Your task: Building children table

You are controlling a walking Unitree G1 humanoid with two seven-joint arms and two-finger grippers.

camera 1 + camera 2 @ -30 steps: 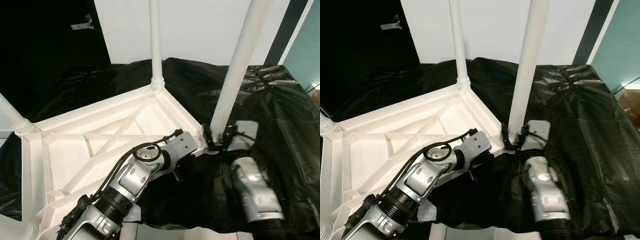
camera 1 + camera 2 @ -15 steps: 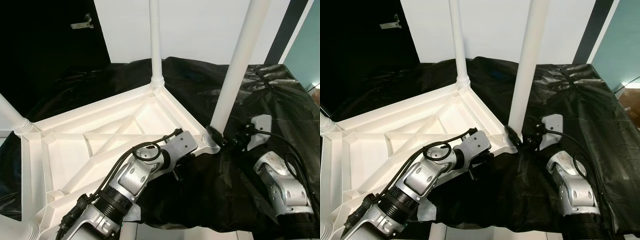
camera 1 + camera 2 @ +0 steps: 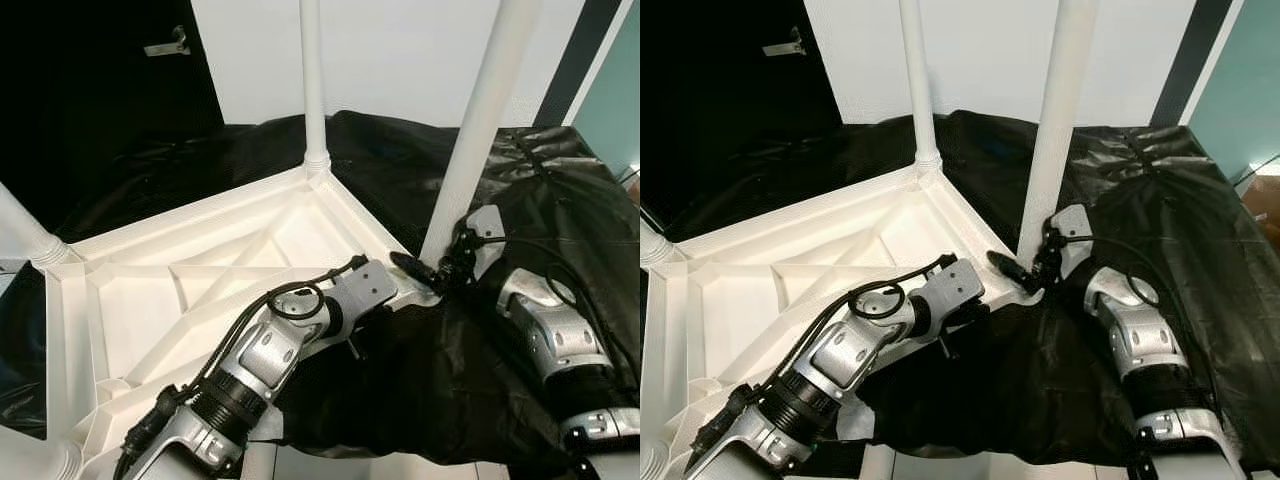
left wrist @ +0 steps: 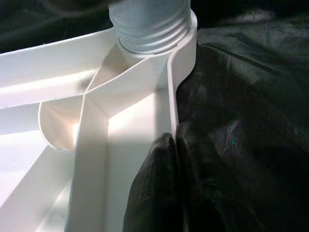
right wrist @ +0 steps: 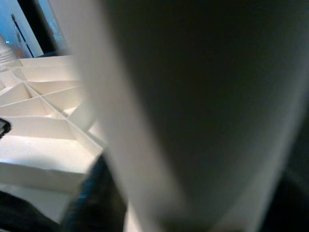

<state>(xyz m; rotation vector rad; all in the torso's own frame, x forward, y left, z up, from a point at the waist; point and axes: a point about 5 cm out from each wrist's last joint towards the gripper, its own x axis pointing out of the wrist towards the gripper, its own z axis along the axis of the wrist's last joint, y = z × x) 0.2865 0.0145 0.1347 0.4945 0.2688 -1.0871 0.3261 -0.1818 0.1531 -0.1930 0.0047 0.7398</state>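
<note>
Tabletop (image 3: 150,290) lies upside down on black sheet (image 3: 560,190), ribbed underside up, legs pointing up. Near-right leg (image 3: 480,120) stands in corner socket (image 4: 159,43) at the tabletop's right corner; far leg (image 3: 312,80) is seated at the far corner, left leg (image 3: 25,235) at the left corner, and a fourth leg (image 3: 35,460) sits at the near-left edge, mostly cut off. Left gripper (image 4: 174,188) is clamped on the tabletop's thin rim just short of the socket, one finger inside the rim, one outside, closed tight on it, steadying the top. Right gripper (image 3: 425,270) sits at the base of the near-right leg; one black finger (image 3: 408,264) reaches past the leg on its inner side, so the jaws seem spread around the leg, but whether they squeeze it or just bracket it, cannot tell; right wrist view is a blur of white leg up close. Progress: looks late, all four legs appear placed. Threads show above the socket in the left wrist view, so this leg probably still wants turning down fully. After that, flip the table upright.
</note>
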